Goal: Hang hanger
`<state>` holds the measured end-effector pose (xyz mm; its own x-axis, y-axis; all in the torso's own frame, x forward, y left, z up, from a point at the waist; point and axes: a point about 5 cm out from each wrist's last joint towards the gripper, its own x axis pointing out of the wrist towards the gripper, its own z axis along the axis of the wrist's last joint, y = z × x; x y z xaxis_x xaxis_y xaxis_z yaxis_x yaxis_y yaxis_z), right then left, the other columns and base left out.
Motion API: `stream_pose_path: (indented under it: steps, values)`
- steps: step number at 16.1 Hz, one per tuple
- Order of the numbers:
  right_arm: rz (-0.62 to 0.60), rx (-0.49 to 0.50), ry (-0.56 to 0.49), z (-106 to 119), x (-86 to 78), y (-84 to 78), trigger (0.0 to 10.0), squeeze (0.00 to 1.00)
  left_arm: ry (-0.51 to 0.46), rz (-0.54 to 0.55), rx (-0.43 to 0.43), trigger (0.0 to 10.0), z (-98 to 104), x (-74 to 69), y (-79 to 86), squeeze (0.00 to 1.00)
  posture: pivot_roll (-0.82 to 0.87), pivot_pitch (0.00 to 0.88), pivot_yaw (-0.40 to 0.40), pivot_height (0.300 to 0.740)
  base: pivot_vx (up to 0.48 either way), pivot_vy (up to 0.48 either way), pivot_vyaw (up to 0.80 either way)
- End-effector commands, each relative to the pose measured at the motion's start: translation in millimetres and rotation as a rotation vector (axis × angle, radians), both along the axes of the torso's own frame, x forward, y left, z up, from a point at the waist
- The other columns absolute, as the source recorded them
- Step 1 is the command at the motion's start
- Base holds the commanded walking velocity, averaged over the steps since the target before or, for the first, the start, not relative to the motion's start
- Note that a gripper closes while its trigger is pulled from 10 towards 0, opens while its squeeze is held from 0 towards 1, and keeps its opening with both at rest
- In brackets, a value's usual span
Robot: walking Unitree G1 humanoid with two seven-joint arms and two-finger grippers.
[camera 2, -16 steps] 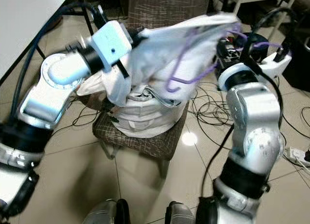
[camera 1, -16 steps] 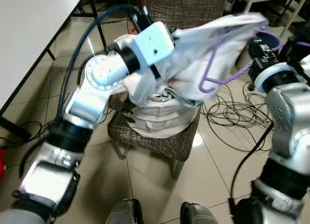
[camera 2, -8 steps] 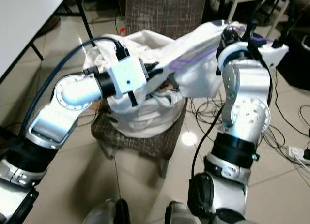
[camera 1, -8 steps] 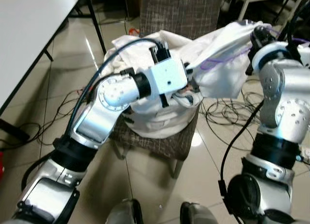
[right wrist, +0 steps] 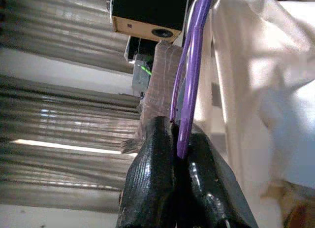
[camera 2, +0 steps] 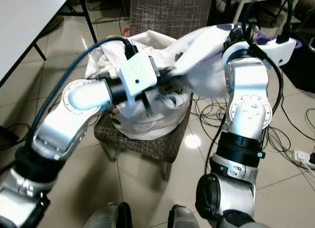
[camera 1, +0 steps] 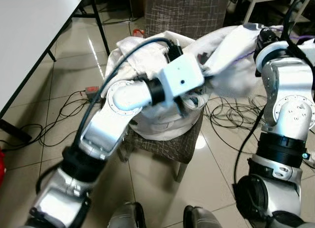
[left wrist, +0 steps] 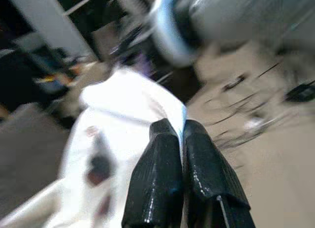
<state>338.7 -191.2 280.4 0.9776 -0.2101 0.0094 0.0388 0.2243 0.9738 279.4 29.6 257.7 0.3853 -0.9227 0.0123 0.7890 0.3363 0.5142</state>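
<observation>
The left gripper [left wrist: 179,139] pinches a fold of the white garment [camera 1: 231,50] above the chair [camera 1: 167,144]. The right gripper [right wrist: 179,149] has its fingers clamped on the thin purple hanger [right wrist: 193,65], held high inside the cloth. Dressing the hanger looks underway; next, carrying it to a rail.
</observation>
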Motion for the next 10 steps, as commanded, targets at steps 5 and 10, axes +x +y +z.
stream_pose_path:
  steps: [5, 10]
  values:
    - [0.065, -0.22, 0.01, 4, -3.7, 15.9, 10.0, 0.0, 0.159, -0.023, -0.235, 0.0, 34, -5.7, -10.3, 0.0, -0.13, 0.089, 0.063, 0.74, 0.0, 0.0, 0.0]
    - [0.305, -0.466, -0.029, 4, -24.8, 47.5, 10.0, 0.0, 0.104, 0.337, -0.3, 0.0, 56, 43.7, 20.3, 0.0, -0.14, 0.09, 0.067, 0.74, 0.0, 0.0, 0.0]
